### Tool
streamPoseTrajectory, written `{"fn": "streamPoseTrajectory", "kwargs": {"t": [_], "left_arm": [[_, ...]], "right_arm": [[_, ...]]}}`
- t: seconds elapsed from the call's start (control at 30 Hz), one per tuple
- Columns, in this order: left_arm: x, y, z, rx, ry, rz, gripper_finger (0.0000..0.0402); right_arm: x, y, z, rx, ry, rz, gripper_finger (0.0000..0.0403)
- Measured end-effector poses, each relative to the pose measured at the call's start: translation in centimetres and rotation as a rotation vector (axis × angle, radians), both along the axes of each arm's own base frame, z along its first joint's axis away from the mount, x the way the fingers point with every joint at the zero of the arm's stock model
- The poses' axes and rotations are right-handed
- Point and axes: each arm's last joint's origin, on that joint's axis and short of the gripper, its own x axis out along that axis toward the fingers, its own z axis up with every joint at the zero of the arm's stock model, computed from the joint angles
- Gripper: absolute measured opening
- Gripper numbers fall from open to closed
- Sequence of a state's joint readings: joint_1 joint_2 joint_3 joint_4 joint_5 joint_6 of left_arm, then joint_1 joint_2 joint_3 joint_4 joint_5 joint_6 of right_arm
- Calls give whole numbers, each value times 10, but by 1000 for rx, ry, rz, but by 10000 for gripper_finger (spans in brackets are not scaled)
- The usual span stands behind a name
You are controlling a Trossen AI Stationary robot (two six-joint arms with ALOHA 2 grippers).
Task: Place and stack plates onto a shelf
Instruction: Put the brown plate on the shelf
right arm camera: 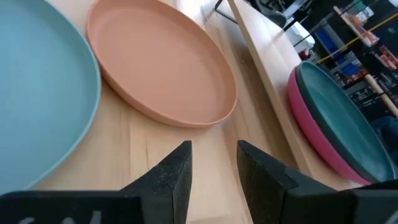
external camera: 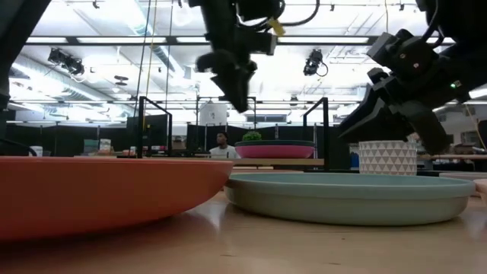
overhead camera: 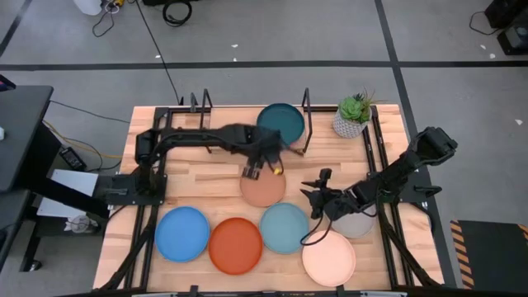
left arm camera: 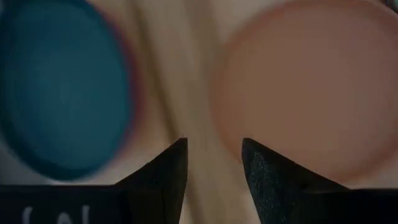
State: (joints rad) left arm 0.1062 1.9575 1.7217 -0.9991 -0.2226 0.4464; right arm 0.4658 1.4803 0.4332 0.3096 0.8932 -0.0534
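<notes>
Left hand [left arm camera: 214, 177] part open above peach plate [left arm camera: 311, 87]

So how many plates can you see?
8. Two are stacked on the shelf, dark teal over magenta. The peach plate lies mid-table. Blue, orange and turquoise sit in a front row, cream at front right, and grey is half hidden under the right arm.

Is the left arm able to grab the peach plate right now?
Probably yes. The left end effector is moving, part open, well above the peach plate, at its edge nearest the shelf, with nothing lying between them.
</notes>
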Motion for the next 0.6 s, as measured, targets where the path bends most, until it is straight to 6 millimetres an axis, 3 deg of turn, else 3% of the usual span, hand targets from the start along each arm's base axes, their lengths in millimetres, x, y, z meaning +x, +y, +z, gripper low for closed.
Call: {"fn": "streamPoseTrajectory", "kwargs": {"t": [0.3,0.6], "left_arm": [[-16,-57,-40,-109,149,-17,159],[-28,-96,-67,-106,189,-68,143]], "right_arm": [[7,-11,0,30,26,22,132],[13,-20,1,74,21,46,132]]}}
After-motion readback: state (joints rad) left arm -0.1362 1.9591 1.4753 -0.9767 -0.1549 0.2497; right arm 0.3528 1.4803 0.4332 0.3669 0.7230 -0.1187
